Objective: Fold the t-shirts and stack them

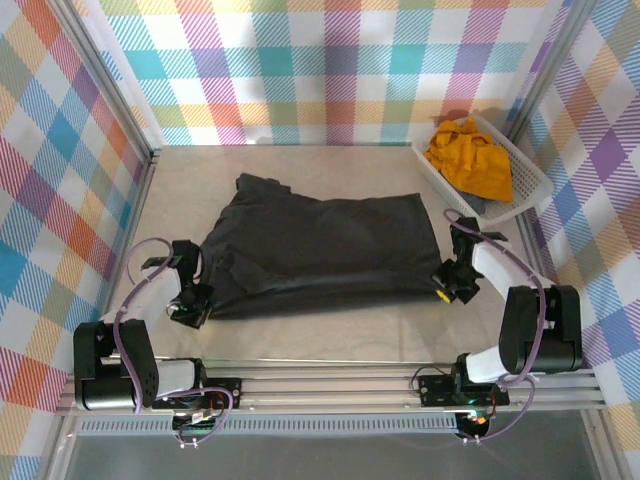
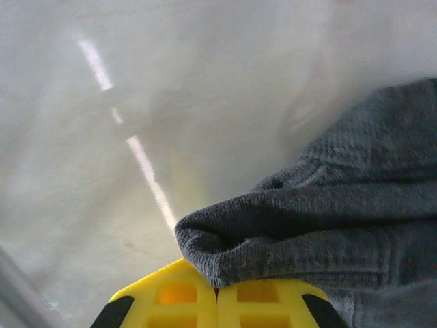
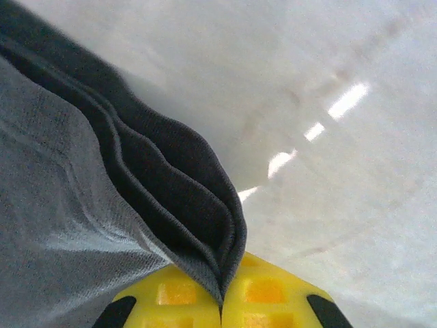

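A large black-charcoal t-shirt (image 1: 320, 250) lies spread and partly folded on the table. My left gripper (image 1: 190, 303) is at its near left corner, shut on the fabric; in the left wrist view the yellow jaws meet with a rolled dark corner (image 2: 287, 225) pinched in my left gripper (image 2: 217, 295). My right gripper (image 1: 445, 288) is at the near right corner, shut on the layered hem (image 3: 198, 212), which runs into the seam of my right gripper (image 3: 220, 304). A mustard yellow-orange t-shirt (image 1: 470, 160) lies crumpled in the basket.
The white lattice basket (image 1: 528, 180) stands at the back right against the checked wall. Checked walls close the table on three sides. Bare table surface (image 1: 330, 335) lies between the shirt's near edge and the front rail.
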